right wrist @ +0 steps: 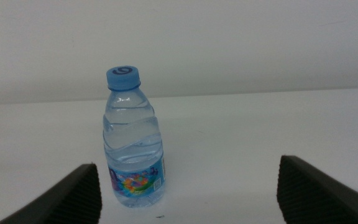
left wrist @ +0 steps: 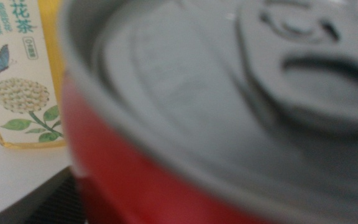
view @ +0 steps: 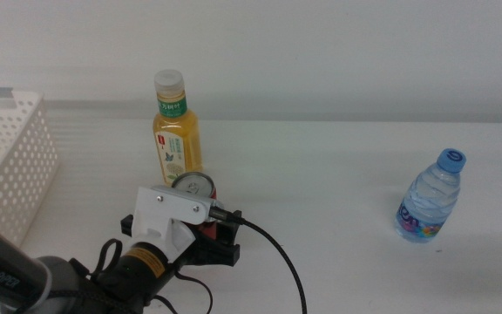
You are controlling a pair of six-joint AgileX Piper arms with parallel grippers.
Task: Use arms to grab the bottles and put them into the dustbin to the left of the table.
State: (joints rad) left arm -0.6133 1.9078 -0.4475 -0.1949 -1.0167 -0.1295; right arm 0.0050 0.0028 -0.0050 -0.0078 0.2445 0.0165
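The red soda can [view: 206, 228] stands just in front of the yellow-drink bottle [view: 178, 131], near the table's middle left. My left gripper [view: 212, 234] reaches in from the lower left and is starting to close on the can. The can's silver top [left wrist: 229, 93] fills the left wrist view, with the yellow bottle's label [left wrist: 20, 81] behind it. A small water bottle [view: 430, 196] with a blue cap stands at the right. My right gripper [right wrist: 186, 163] is open, and the water bottle [right wrist: 132, 143] stands upright some way ahead of its jaws. This gripper is outside the middle view.
The white perforated dustbin [view: 11, 153] sits at the table's left edge. The white table [view: 321, 192] runs back to a plain white wall. A black cable [view: 286, 270] trails from the left wrist toward the front edge.
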